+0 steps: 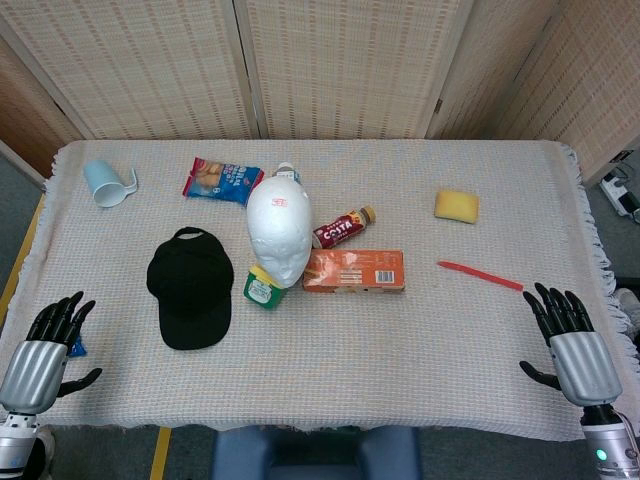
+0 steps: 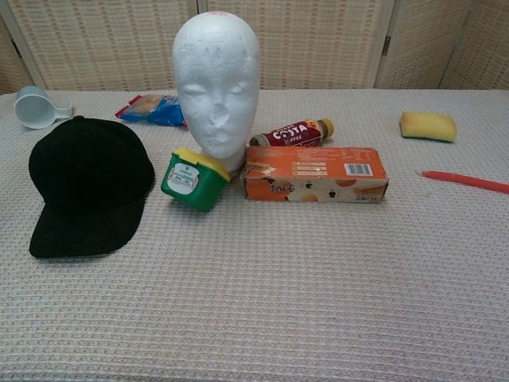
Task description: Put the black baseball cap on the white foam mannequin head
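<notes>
Left hand (image 1: 48, 345) sits at the near-left table edge, fingers spread, holding nothing; a bit of blue shows just beside it, can't tell what. Light blue cup (image 1: 107, 183) lies on its side at the far left. Black baseball cap (image 1: 190, 285) lies flat on the cloth, brim toward the robot, just left of the white foam mannequin head (image 1: 279, 230), not touching it. Mannequin head stands upright mid-table, bare. Blue snack bag (image 1: 222, 180) is behind it to the left, green tub with yellow lid (image 2: 193, 179) is tilted against its base, Costa bottle (image 1: 343, 228) lies behind the orange box (image 1: 354, 271). Yellow sponge (image 1: 456, 205) and red pen (image 1: 480, 275) are further right. Right hand (image 1: 567, 335) is at the near-right edge, fingers splayed, empty.
</notes>
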